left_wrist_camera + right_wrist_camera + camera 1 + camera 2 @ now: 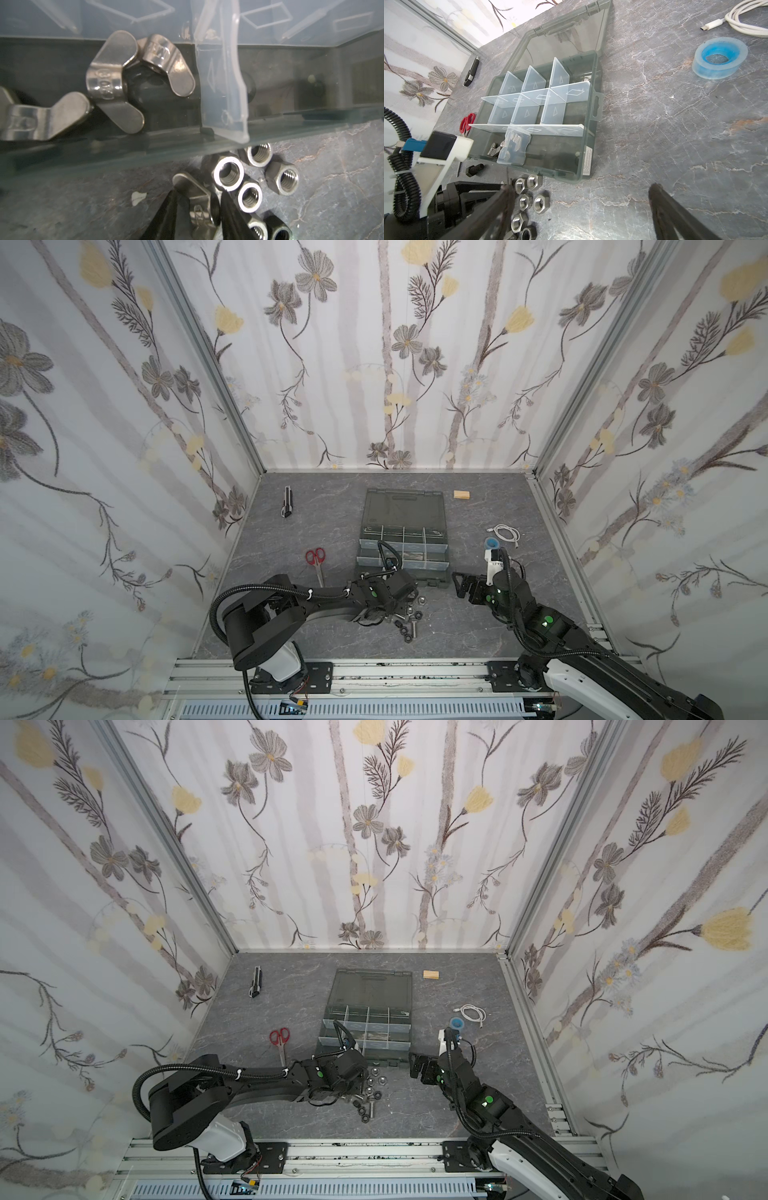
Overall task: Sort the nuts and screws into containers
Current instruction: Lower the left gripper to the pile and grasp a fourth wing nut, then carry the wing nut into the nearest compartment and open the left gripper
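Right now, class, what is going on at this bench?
The left gripper straddles a silver wing nut on the table, just outside the organizer case; whether it is clamped is unclear. Other wing nuts already lie in a compartment. Hex nuts wait loose. The right gripper hovers open, empty.

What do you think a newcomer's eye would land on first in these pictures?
Probably the heap of loose hex nuts and screws on the table just in front of the open organizer case. Next, the left gripper down in that heap with a shiny wing nut between its fingers, and more wing nuts already in the case's near compartment.
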Tool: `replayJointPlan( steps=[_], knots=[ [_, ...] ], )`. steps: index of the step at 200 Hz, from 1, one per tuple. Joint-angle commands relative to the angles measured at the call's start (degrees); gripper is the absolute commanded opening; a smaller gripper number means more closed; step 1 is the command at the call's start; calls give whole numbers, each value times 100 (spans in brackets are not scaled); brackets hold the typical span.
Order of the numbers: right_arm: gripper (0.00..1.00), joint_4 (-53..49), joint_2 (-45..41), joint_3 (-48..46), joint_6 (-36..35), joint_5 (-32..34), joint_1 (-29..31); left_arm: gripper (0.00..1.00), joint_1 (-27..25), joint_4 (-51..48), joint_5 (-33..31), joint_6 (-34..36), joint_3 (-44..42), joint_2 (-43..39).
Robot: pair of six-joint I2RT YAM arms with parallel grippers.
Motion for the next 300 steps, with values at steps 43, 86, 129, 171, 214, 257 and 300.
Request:
replayJointPlan(
  steps=[43,86,129,171,214,257,300],
  knots=[
    [100,198,26,-18,18,7,-6,33,0,-252,-274,-2,7,75],
    [100,176,-1,-3,18,18,-5,29,0,-288,-274,59,95,217],
    [100,164,-1,-8,18,21,-8,24,0,-350,-339,112,113,181],
    [100,161,-7,-8,23,26,-4,17,-1,-398,-357,147,129,114],
    [100,154,-10,-19,18,31,-8,16,4,-451,-347,257,139,-159],
    [100,154,-27,-28,21,47,0,16,0,-491,-207,482,239,-386],
    [100,129,-45,2,22,40,-5,16,3,-495,-82,708,227,-746]
  ],
)
